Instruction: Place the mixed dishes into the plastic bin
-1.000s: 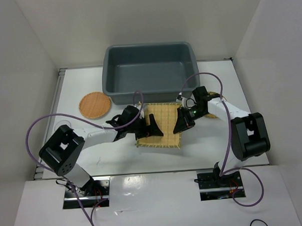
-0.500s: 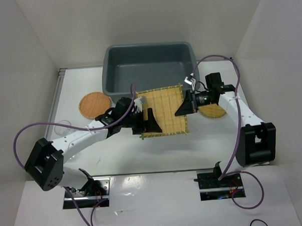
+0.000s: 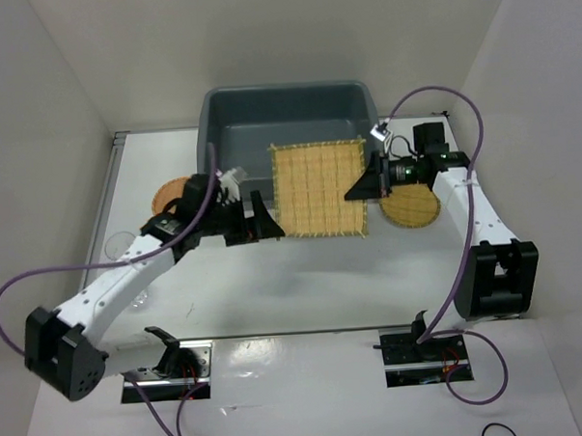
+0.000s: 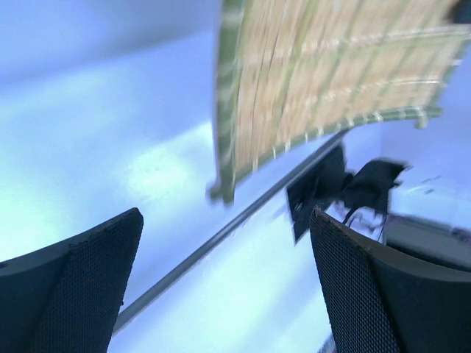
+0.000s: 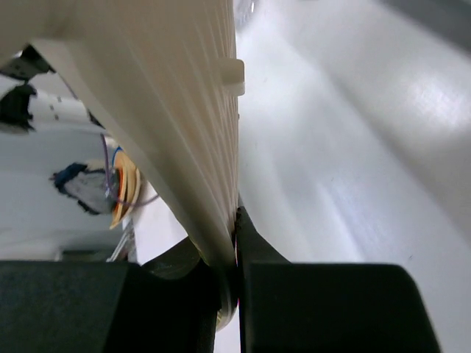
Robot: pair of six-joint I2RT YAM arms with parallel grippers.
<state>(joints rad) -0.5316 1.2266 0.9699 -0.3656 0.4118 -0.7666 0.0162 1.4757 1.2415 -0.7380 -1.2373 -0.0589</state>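
We see the square woven mat (image 3: 319, 190) lifted off the worktop (image 3: 304, 285). From above, its far part lies over the inside of the grey bin (image 3: 213, 134) and the rest reaches out in front of the bin. In this view it shows its flat face to us, and no part of it rests inside the bin.

The right gripper (image 3: 360, 189) holds the mat at its right edge, in front of the bin's near right corner. In the right wrist view the two dark fingers (image 5: 316, 309) are clenched on the thin edge of the mat (image 5: 169, 110), and the mat stands out from between them.

The left gripper (image 3: 265, 222) is in front of the bin's near wall, just beside the near left corner of the mat. In the left wrist view its fingers (image 4: 81, 279) are spread wide apart and hold nothing. The mat (image 4: 316, 81) is beyond them and does not touch them.

The round woven disc (image 3: 413, 208) lies on the worktop in front of the bin's right end, partly under the right arm. The orange-brown plate (image 3: 171, 197) lies in front of the bin's left end, partly hidden by the left arm. A small clear cup (image 3: 116, 247) shows faintly further from the bin, on the left.
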